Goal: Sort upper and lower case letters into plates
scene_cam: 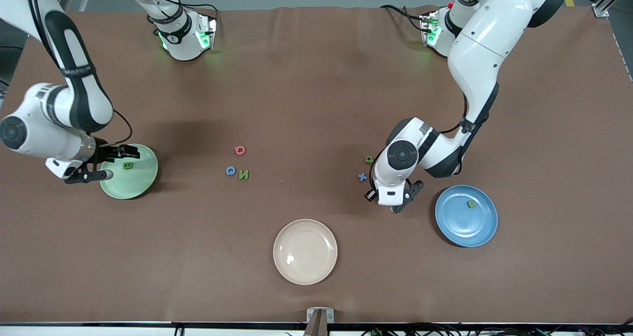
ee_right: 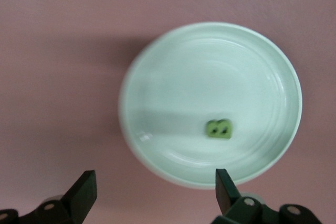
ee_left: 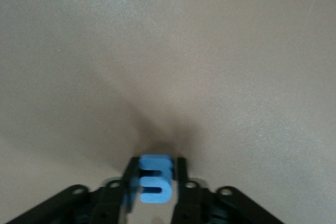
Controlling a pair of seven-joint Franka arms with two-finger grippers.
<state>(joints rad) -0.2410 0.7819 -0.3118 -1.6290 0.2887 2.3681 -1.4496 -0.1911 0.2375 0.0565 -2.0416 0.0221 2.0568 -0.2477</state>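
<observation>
The mint green plate (scene_cam: 141,182) lies toward the right arm's end of the table with a green letter B (scene_cam: 128,166) in it. My right gripper (scene_cam: 106,164) is open and empty over that plate's outer rim; its wrist view shows the plate (ee_right: 173,87), the B (ee_right: 219,128) and the spread gripper (ee_right: 155,187). The blue plate (scene_cam: 457,224) holds a small green letter (scene_cam: 472,204). My left gripper (scene_cam: 399,205) hangs over bare table beside the blue plate, shut (ee_left: 156,170) on a blue letter (ee_left: 156,182).
Loose letters lie mid-table: a red one (scene_cam: 240,150), a blue C (scene_cam: 230,170), a green N (scene_cam: 243,174). A green p (scene_cam: 369,159) and a blue x (scene_cam: 362,176) lie by the left arm's wrist. A cream-beige plate (scene_cam: 305,271) sits nearest the front camera.
</observation>
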